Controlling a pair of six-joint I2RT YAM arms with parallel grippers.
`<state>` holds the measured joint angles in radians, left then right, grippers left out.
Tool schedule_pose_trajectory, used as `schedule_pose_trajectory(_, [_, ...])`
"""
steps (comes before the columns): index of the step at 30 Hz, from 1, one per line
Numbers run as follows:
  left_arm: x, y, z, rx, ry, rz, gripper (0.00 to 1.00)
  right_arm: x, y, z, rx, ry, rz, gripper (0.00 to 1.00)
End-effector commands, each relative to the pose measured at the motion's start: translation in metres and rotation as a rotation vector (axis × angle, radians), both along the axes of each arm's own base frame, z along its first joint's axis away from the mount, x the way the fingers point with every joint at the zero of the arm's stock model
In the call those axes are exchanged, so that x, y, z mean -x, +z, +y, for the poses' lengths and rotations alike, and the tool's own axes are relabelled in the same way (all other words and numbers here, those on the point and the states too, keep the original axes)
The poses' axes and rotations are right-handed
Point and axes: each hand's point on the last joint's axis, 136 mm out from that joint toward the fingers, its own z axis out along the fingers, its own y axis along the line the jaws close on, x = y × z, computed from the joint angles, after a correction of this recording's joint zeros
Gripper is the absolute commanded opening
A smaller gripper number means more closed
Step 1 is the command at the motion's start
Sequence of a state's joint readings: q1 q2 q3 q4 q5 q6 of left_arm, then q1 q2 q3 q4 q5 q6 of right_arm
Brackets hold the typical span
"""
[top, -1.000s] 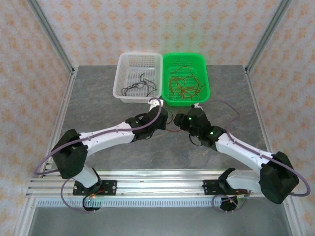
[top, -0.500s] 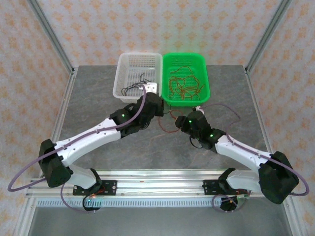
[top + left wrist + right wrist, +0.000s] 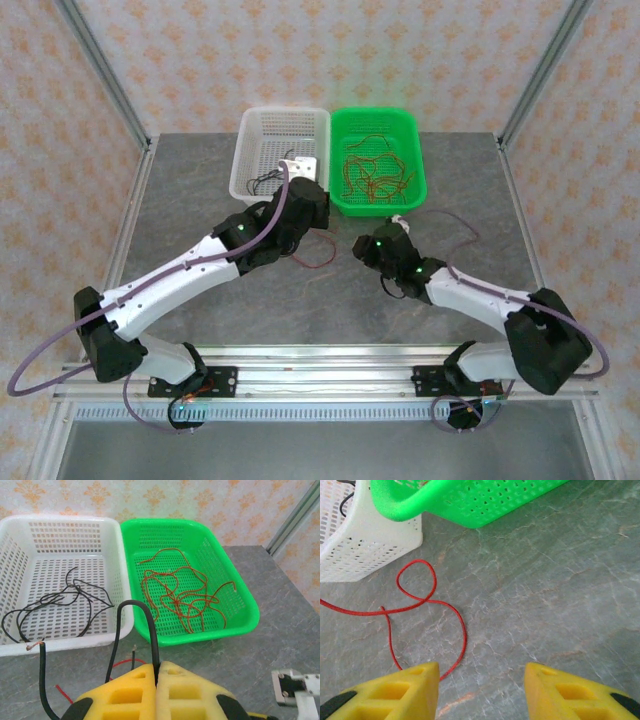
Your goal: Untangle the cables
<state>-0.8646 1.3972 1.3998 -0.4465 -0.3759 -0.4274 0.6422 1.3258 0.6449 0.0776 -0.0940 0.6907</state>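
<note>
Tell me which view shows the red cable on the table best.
Right wrist: the red cable lies close, its loop plain. Top external shows it tiny and thin; left wrist shows short red bits.

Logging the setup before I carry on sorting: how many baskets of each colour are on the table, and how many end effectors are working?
White basket: 1
Green basket: 1
End effectors: 2, the left end effector shut on a black cable, the right end effector open
Total: 4
</note>
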Motion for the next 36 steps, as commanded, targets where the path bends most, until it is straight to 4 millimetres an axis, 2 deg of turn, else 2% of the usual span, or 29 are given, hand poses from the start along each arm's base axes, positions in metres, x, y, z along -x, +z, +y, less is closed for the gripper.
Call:
schedule_pose_trajectory(1, [0.009,0.019,0.010,0.008,0.009,-0.032,0.00,-0.012,0.033,0.037,-0.037,0.192,-0.138,0.49])
schedule_pose_trajectory(4, [0.009,0.018,0.011,0.004,0.011,-0.030,0.00,-0.006,0.040,0.054,0.087,0.396,-0.252,0.50])
schedule_pose_trajectory(9, [0.009,0.022,0.012,0.005,0.015,-0.033,0.00,-0.012,0.046,0.053,0.313,0.537,-0.399,0.52])
schedule_pose_trajectory(15, [0.010,0.028,0.013,0.023,0.018,-0.041,0.00,-0.016,0.049,0.074,0.395,0.710,-0.495,0.55])
schedule_pose_trajectory(26, [0.010,0.034,0.014,0.032,0.026,-0.049,0.00,-0.045,0.031,0.095,0.433,0.731,-0.496,0.51])
schedule_pose_trajectory(32, [0.002,0.036,0.027,-0.042,0.105,-0.065,0.00,-0.029,0.025,0.083,0.355,0.670,-0.482,0.51])
schedule_pose_trajectory(36, [-0.015,0.034,0.036,-0.097,0.165,-0.065,0.00,-0.009,0.021,0.068,0.292,0.621,-0.462,0.51])
